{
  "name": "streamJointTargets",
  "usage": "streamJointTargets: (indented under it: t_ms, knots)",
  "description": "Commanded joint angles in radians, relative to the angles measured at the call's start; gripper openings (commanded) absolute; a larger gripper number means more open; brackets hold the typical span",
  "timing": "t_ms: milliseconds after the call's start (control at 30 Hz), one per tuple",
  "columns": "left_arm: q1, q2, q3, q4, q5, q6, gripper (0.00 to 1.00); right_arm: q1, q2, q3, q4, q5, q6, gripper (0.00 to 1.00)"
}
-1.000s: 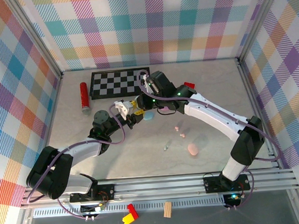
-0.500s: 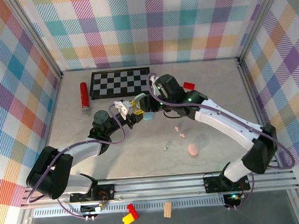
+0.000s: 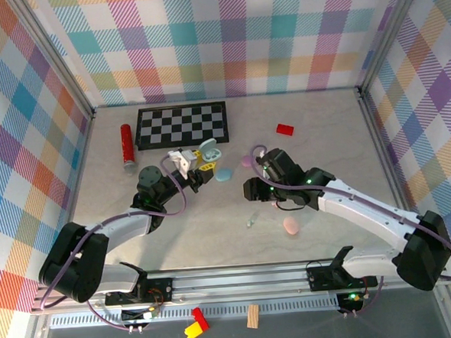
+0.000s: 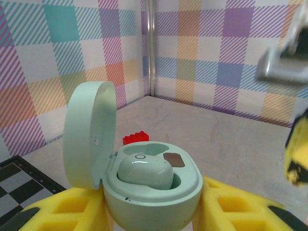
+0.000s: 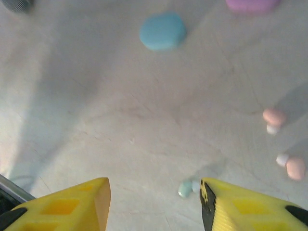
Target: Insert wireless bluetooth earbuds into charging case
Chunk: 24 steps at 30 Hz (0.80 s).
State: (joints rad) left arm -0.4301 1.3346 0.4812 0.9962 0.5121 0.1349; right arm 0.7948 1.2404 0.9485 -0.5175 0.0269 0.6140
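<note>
So the left gripper (image 3: 202, 165) had its yellow pads (image 4: 62, 211) clamped on a mint-green charging case (image 4: 154, 190), sitting bottom center of the left wrist view with the lid (image 4: 89, 134) flipped up on the left. One green earbud (image 4: 144, 173) was already seated in a slot. There was a tiny mark inside the lid, way too small to read. A red block (image 4: 134, 138) sat on the table just behind the case, and a checkerboard (image 4: 14, 185) peeked in at lower left. The right gripper (image 5: 154, 192) hung over the tabletop (image 5: 120, 106) with fingers spread apart, nothing between them. A loose green earbud (image 5: 186, 188) lay right by its right-hand finger. Two pink earbuds (image 5: 273, 118) were at the right edge of that view, a closed blue case (image 5: 162, 31) at top center and a purple case (image 5: 252, 5) at upper right.
</note>
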Motion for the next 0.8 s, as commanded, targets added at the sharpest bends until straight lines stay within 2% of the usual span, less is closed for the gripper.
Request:
streamJointTargets:
  t_ms: [0,133,367,767]
  knots:
    - [0.011,-0.035,0.011,0.043,0.012,-0.02,0.4,0.0,0.081,-0.029,0.032,-0.147,0.01,0.52]
    - [0.012,-0.052,0.004,0.051,0.019,-0.037,0.39,0.001,0.207,-0.026,0.06,-0.217,-0.012,0.55]
    - [0.012,-0.081,-0.013,0.052,0.016,-0.054,0.39,0.0,0.353,-0.025,0.132,-0.226,-0.07,0.56]
    - [0.012,-0.092,-0.019,0.044,0.019,-0.058,0.39,-0.009,0.477,-0.027,0.162,-0.22,-0.11,0.58]
